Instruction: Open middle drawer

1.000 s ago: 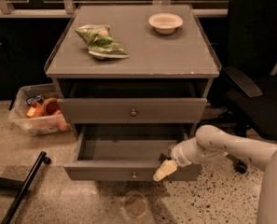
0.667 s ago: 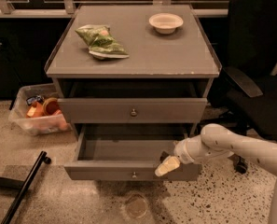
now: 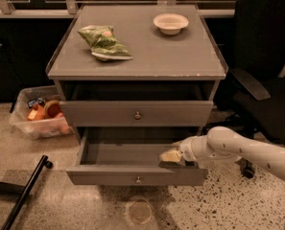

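Observation:
The grey cabinet (image 3: 137, 56) has its middle drawer (image 3: 103, 176) pulled out towards me, with its small round knob (image 3: 138, 179) at the centre of the front. The drawer's inside looks bare. The uppermost drawer (image 3: 99, 114) above it is shut. The lowest drawer is hidden under the open one. My gripper (image 3: 170, 155), pale yellow at the end of a white arm (image 3: 238, 150) coming from the right, hovers over the right part of the open drawer, just behind its front panel.
A green snack bag (image 3: 103, 43) and a white bowl (image 3: 171, 23) lie on the cabinet top. A clear bin of items (image 3: 36, 116) stands on the floor at left. A black office chair (image 3: 267, 80) is close at right. A black pole (image 3: 27, 195) lies on the floor at lower left.
My gripper has risen from the drawer's front edge and moved slightly back over the drawer's inside. The drawer stays pulled out as before.

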Robot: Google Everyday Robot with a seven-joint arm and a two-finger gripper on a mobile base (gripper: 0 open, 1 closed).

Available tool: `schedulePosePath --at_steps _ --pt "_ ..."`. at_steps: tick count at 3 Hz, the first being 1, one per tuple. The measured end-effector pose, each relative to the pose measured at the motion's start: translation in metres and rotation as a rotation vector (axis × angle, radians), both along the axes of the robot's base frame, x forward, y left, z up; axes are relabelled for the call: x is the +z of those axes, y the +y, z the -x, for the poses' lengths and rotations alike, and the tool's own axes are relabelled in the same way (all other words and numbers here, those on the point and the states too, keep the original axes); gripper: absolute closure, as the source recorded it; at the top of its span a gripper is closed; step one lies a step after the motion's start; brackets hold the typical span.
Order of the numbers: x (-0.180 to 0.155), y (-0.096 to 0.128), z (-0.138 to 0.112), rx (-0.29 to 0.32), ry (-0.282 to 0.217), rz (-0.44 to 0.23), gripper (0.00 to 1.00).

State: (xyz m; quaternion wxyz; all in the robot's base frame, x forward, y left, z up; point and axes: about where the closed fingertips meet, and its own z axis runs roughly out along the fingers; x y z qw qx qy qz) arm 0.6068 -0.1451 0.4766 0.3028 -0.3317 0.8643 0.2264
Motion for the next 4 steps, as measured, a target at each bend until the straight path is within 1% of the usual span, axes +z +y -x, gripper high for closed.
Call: schedulePosePath --at_steps 1,2,3,4 --pt "-0.003 0.011 -0.016 -0.032 -0.032 -0.013 0.65" --pt "-0.025 0.03 -0.021 0.019 -0.033 -0.014 0.89" --pt "-0.049 0.043 -0.012 0.079 -0.022 -0.017 1.0" --pt "-0.064 0.049 -0.003 0.128 -0.014 -0.006 0.81"
